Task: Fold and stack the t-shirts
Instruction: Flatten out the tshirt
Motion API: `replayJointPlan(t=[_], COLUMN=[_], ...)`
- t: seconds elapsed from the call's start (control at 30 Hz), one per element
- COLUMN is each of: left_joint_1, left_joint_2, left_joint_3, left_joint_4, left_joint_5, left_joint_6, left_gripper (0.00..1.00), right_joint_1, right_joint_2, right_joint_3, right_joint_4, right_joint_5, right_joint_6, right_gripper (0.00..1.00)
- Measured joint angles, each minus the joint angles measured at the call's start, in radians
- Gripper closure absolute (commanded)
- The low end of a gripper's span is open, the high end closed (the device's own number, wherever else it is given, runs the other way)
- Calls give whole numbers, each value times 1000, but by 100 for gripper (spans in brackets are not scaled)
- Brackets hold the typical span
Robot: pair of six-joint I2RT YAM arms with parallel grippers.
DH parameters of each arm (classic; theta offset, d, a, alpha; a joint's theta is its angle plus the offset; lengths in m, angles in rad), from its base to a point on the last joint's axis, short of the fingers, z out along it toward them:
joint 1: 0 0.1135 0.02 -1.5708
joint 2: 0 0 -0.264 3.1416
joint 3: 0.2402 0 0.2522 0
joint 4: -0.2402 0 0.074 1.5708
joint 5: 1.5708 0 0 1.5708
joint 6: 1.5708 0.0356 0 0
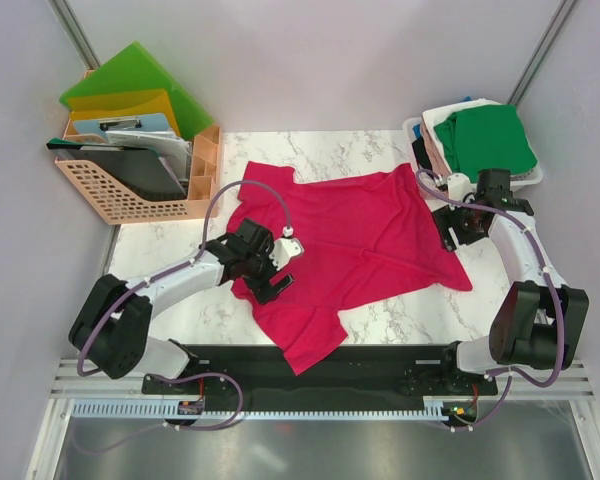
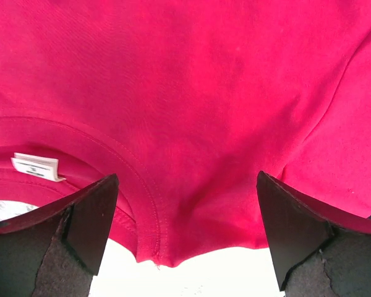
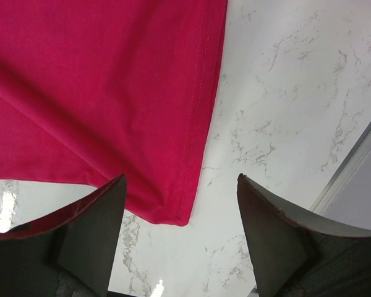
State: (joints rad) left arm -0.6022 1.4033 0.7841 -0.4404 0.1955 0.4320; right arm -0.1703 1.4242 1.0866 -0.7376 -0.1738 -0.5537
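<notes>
Left claw (image 2: 185, 238): jaws spread wide, empty, hanging over the collar (image 2: 142, 204) of the crimson shirt (image 1: 350, 245)
Right claw (image 3: 180, 238): jaws apart, empty, above the shirt's hem corner (image 3: 173, 213)
Shirt: lies spread on the marble table (image 1: 420, 320), between both arms
Stack (image 1: 485, 135): green shirt on top, in the bin far right
Advice: lower each claw until one finger slides under the edge, pinch a single layer, lift evenly
</notes>
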Motion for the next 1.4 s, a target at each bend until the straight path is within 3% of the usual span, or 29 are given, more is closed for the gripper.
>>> replayJointPlan(t=[0.63, 0.9, 1.1, 1.23, 1.4], left_joint_1=[-2, 24, 102, 180, 182], left_joint_2=[96, -21, -103, -149, -237], left_joint_3=[-7, -72, -114, -116, -75], left_joint_4=[-2, -95, -159, -176, -211], left_joint_5=[-33, -62, -78, -78, -51], left_joint_6=[42, 85, 130, 140, 132], left_gripper=[1, 1, 1, 1, 0], right_joint_1=[0, 0, 0, -1, 35], right_joint_2=[17, 13, 8, -2, -87], right_joint_3=[-34, -45, -45, -45, -53], right_joint_4=[24, 23, 23, 19, -19], right_joint_5=[15, 37, 40, 29, -19], right_joint_6=[-1, -9, -11, -16, -43], right_gripper=[21, 20, 20, 21, 19])
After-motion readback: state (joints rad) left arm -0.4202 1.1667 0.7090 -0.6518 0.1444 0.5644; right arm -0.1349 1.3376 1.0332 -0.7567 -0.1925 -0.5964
